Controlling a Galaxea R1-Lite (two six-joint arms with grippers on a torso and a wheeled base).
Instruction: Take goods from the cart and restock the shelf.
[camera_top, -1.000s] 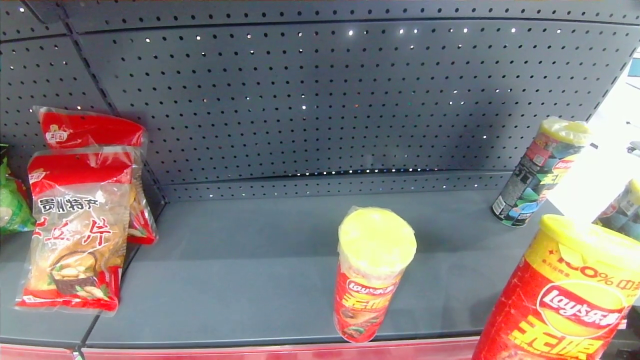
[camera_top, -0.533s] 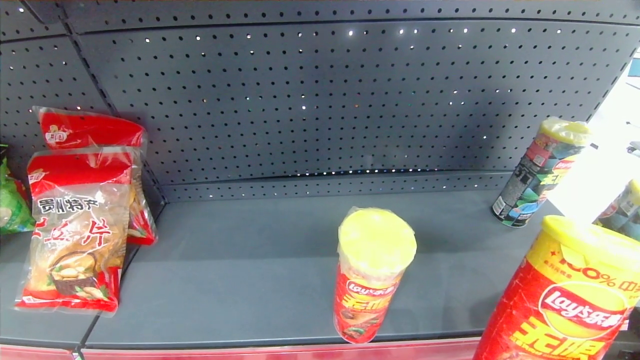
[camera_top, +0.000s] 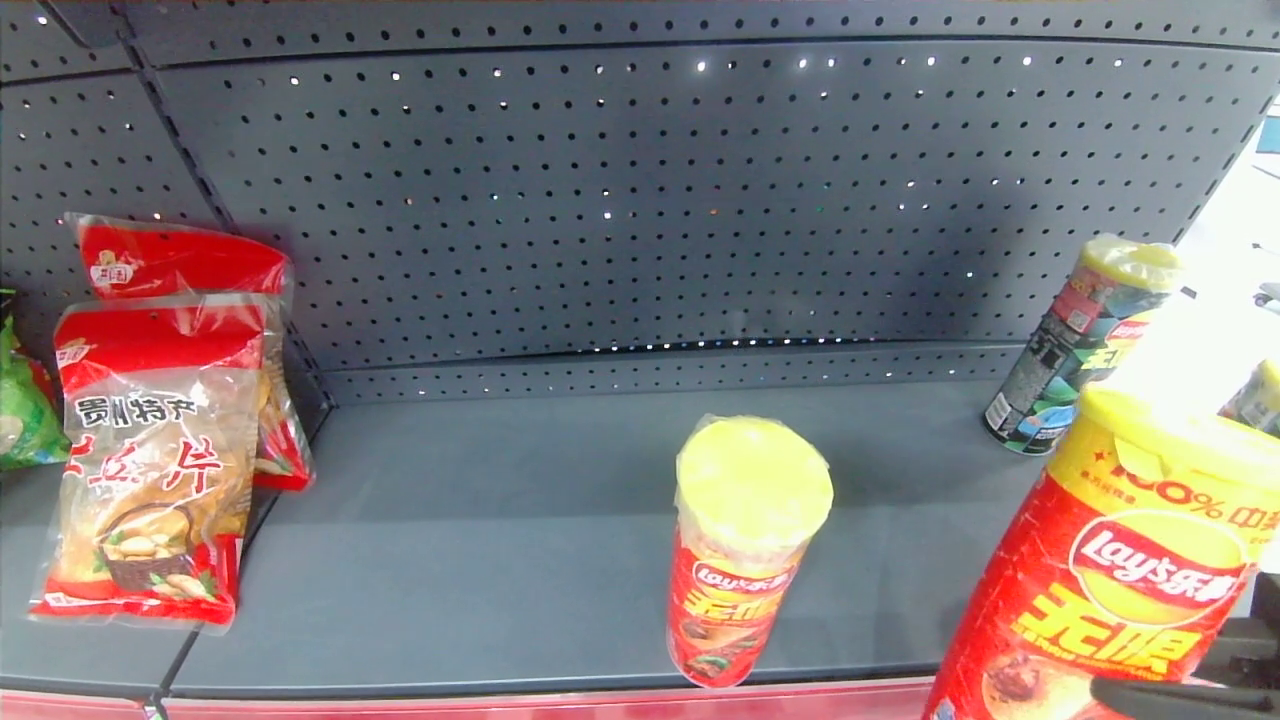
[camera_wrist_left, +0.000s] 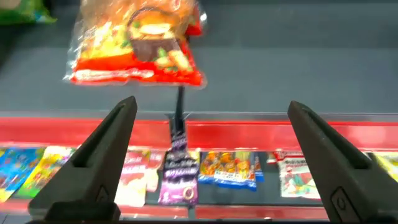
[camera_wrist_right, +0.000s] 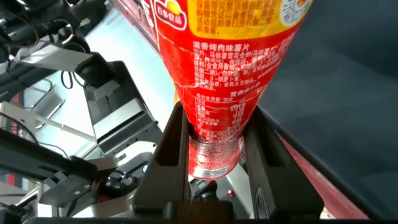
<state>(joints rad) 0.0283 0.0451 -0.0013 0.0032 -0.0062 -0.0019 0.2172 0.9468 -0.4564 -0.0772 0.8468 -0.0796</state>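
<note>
Two red cylindrical yellow-lidded chip cans at the grey metal shelf (camera_top: 500, 540).
Right pincer (camera_wrist_right: 214, 134) clamps one can (camera_top: 1120, 570) at the shelf's front right; the other can (camera_top: 745, 560) stands mid-front. Left pincer (camera_wrist_left: 211, 162) is apart. Two red snack bags (camera_top: 150, 460) lean left.

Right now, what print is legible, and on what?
Held red chip can: logo, big yellow characters, legible; not quoting print.
Its back, right wrist view: fine print, partly legible.
Standing red chip can: same logo, legible.
Front snack bag: large characters, legible.
Dark can: too small.
Lower-shelf packets: blurred.
</note>
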